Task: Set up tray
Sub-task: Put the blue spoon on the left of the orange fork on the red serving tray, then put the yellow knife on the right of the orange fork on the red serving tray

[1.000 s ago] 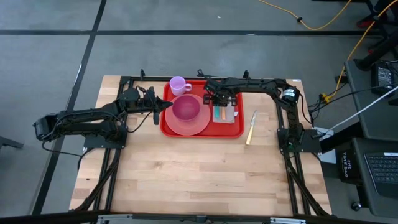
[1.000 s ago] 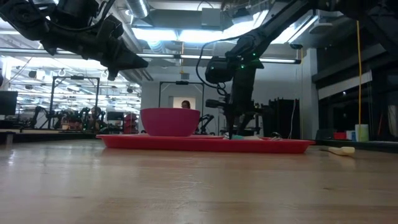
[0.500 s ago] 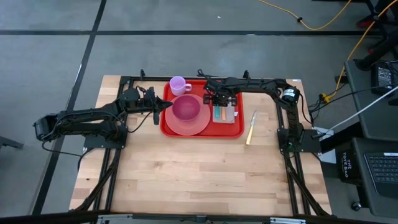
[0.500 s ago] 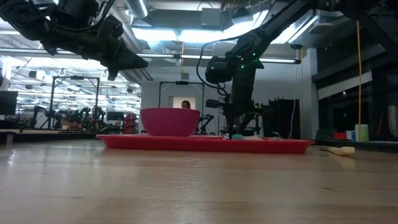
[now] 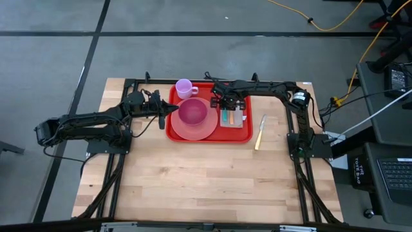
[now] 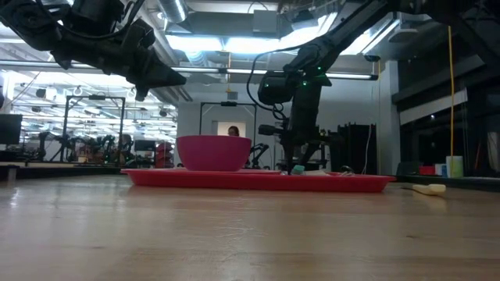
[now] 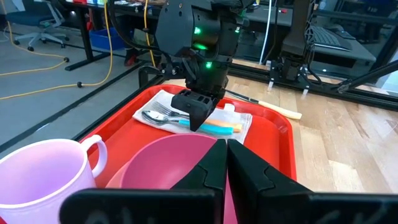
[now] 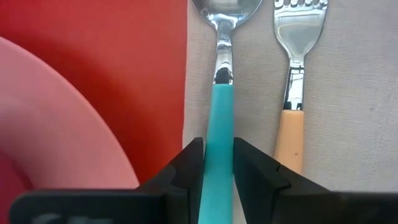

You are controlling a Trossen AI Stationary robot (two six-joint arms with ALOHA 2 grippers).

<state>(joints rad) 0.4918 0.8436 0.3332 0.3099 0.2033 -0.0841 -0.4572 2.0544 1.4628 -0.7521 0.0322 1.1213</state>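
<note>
Right gripper (image 8: 217,163) pointed down over the red tray (image 5: 243,135), its two dark fingers (image 8: 184,165) set on either side of the teal handle of a spoon (image 8: 219,118). The fingers sat right against the handle, yet whether they squeezed it or had let go could not be told. The spoon lay flat on a pale napkin (image 8: 336,99), bowl end ahead of the fingertips. Just beside the spoon, on the far side from the plate, lay a fork (image 8: 292,118) with an orange handle, parallel to the spoon and on the same napkin. On the other side of the gripper, the curved edge of a pink plate (image 8: 74,118) showed over the tray's red floor.

From above, the tray lay under the right gripper, toward the far edge of the wooden table (image 5: 206,180). A magenta bowl (image 5: 192,112) sat on the plate, and a light pink cup (image 5: 185,87) stood at the tray's far corner. A knife (image 5: 260,133) with a cream handle lay on the bare table just outside the tray, on the right arm's base side.

Left gripper (image 7: 222,163) hovered above the tray's near-left edge, fingers pressed together with nothing between them, pointing at the bowl and, beyond it, the right gripper.
</note>
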